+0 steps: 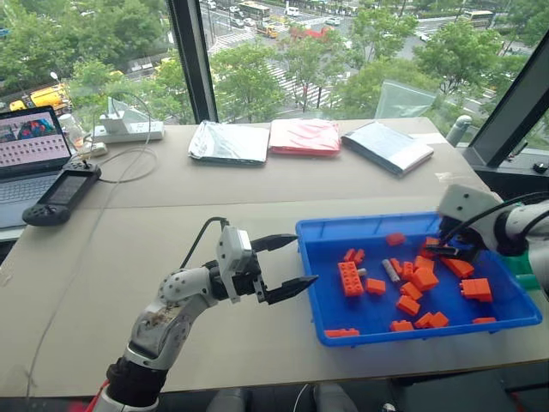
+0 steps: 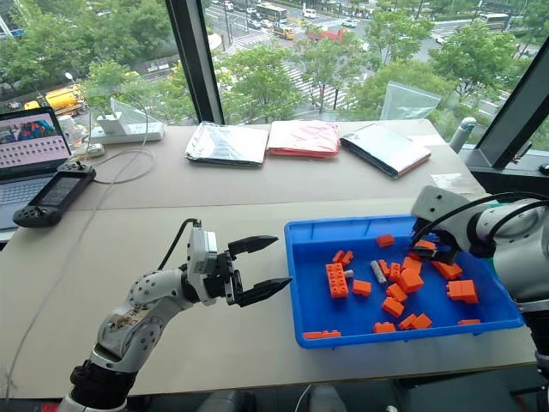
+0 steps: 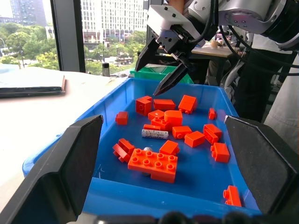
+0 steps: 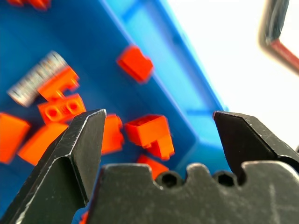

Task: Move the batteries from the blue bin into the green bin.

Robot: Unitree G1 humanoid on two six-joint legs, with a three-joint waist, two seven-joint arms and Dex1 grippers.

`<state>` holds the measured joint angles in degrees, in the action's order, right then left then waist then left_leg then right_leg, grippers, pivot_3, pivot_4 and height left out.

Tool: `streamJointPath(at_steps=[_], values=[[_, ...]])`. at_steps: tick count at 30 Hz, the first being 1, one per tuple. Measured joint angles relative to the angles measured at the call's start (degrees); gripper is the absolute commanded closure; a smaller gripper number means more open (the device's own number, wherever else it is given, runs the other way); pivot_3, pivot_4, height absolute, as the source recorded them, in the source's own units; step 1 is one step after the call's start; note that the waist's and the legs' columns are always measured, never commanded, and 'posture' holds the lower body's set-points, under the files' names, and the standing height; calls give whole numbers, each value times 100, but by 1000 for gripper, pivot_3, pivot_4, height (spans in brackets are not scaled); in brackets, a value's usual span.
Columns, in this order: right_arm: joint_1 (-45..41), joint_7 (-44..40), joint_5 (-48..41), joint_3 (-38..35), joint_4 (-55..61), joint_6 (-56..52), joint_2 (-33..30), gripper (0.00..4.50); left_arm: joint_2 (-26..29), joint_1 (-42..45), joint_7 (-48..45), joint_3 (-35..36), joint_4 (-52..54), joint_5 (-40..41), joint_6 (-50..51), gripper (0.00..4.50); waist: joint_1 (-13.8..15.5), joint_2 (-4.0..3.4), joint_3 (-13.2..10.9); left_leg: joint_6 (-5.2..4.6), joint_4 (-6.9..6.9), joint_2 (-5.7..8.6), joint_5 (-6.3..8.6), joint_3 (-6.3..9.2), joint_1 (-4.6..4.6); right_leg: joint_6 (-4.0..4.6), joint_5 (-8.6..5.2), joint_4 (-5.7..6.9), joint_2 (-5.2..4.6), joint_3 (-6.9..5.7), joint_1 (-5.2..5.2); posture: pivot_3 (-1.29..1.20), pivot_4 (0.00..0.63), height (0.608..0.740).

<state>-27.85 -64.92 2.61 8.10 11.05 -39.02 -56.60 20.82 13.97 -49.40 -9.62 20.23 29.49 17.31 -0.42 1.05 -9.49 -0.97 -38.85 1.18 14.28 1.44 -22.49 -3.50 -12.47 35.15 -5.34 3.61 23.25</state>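
No writing or brand could be read on anything on the table; the laptop at its far left corner showed a picture and rows too small to make out.

The blue bin sat at the table's right front edge and held a scatter of orange bricks, the largest a long studded one near the bin's left side. Among the bricks near the middle lay one small silvery cylinder, a battery by its look, its label unreadable. The green bin stood just beyond the blue bin's right side, its contents hidden.

The right gripper hung over the bricks at the blue bin's far right part, fingers spread apart and empty. The left gripper hovered just beside the blue bin's left wall, pointing at it, fingers wide apart and holding nothing.

Three flat foil pouches lay along the far edge: silver, red and another silver. A handheld controller lay beside the laptop.
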Motion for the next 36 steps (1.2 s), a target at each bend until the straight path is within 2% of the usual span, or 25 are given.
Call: streamJointPath(at_steps=[16, 21, 24, 30, 31, 32, 36], values=[[1, -112, -4, 450, -634, 33, 5, 165, -26, -15, 151, 0, 23, 0, 25, 0, -14, 0, 0, 0, -1, 1, 0, -1, -2, -1, 1, -1, 1, 0, 4, 0, 150, 740], [-183, -132, 70, 640, -1140, 220, 5, 165, -26, -37, 166, -9, 30, 0, 30, 0, -25, 0, 0, 0, -1, 2, 0, -2, 0, -1, 1, -1, 2, 0, 3, 0, 150, 740], [-270, -194, 72, 712, -1283, 319, 6, 900, -26, -38, 166, -17, 31, -1, 30, 0, -26, 0, 0, 0, 0, 2, 0, -2, 0, 0, 1, -1, 4, 0, 3, 0, 150, 740], [-416, -299, 121, 893, -1459, 558, 43, 2993, -25, -47, 168, -22, 33, -1, 30, 0, -27, 0, 0, 0, -1, 2, 0, -2, 2, 0, 1, 0, 3, 0, 1, 0, 150, 740], [-437, -315, 128, 912, -1466, 591, 58, 3229, -25, -48, 169, -23, 33, -1, 30, 0, -28, 0, 0, 0, -1, 2, 0, -2, 2, 0, 1, -1, 3, 0, 1, 0, 150, 740], [-472, -329, 136, 930, -1478, 619, 81, 3387, -25, -48, 169, -23, 33, -1, 30, 0, -28, 0, 0, 0, -1, 1, 0, -2, 2, 0, 1, 0, 4, 0, 0, 0, 150, 740], [-548, -364, 231, 993, -1541, 714, 127, 3387, -25, -50, 174, -23, 33, -1, 30, 0, -25, 0, 0, 0, -1, 1, 0, -1, 2, 0, 1, -1, 2, 0, 0, 0, 150, 740]])
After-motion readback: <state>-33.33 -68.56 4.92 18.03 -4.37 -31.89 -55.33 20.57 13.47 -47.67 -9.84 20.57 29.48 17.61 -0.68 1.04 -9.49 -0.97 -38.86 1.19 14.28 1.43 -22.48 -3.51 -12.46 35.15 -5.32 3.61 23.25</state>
